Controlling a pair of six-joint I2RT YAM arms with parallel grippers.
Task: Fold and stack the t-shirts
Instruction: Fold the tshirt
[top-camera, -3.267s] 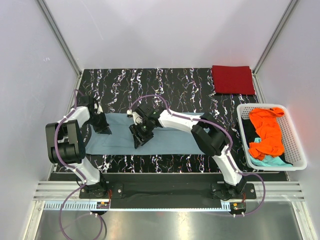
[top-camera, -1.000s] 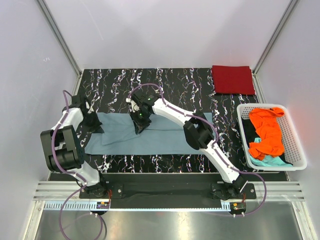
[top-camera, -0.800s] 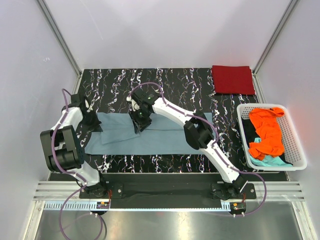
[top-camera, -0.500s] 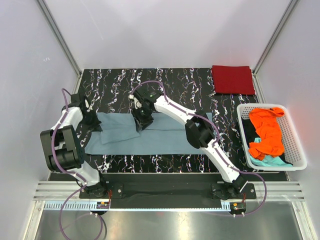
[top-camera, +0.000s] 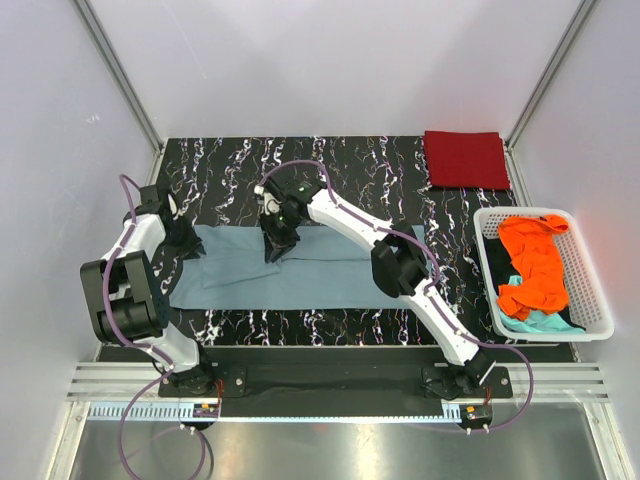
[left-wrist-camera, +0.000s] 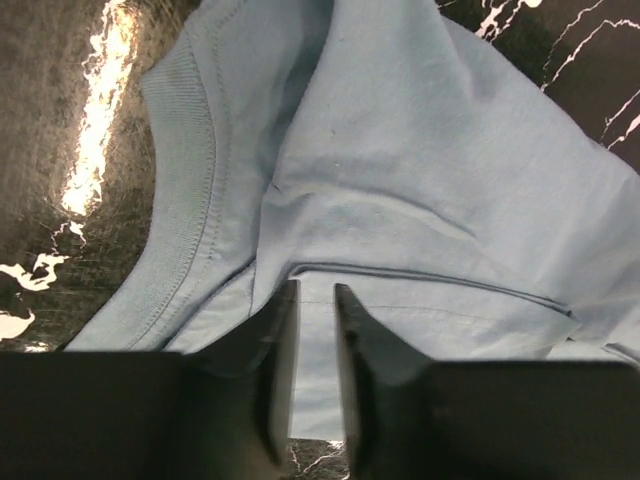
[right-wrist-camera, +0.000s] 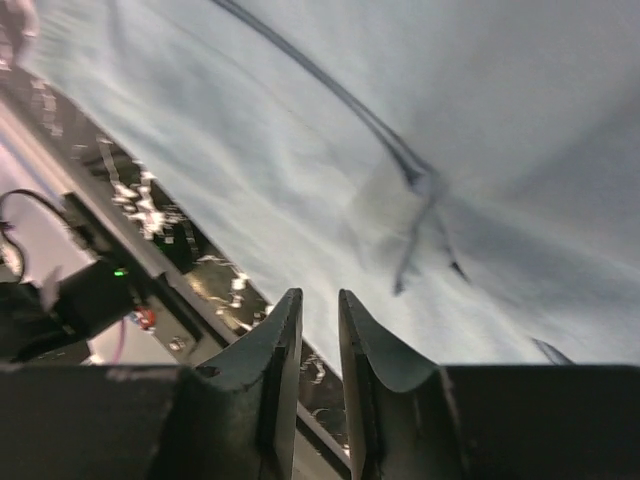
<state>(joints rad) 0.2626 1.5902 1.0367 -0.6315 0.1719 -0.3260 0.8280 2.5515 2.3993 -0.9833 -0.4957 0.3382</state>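
top: the blue shirt (top-camera: 300, 275) lies left of the white basket (top-camera: 600, 300). the red shirt (top-camera: 465, 158) sits folded behind the basket. the orange shirt (top-camera: 535, 265) and teal shirt (top-camera: 540, 322) are inside it.
left wrist: the left gripper (left-wrist-camera: 315, 290) is over the blue shirt (left-wrist-camera: 420, 170), jaws a little apart, holding nothing.
right wrist: the right gripper (right-wrist-camera: 320, 297) is the same.

Left arm (top-camera: 125, 300): folded at the elbow close to its base, forearm running up the left side. Left hand (top-camera: 186, 244) points down and rightward; fingers (left-wrist-camera: 277, 360) parted by a narrow slit.

Right arm (top-camera: 350, 225): stretched long, across to left of centre, wrist bent down. Right hand (top-camera: 272, 247) points downward; fingers (right-wrist-camera: 280, 370) likewise just apart, close and parallel.
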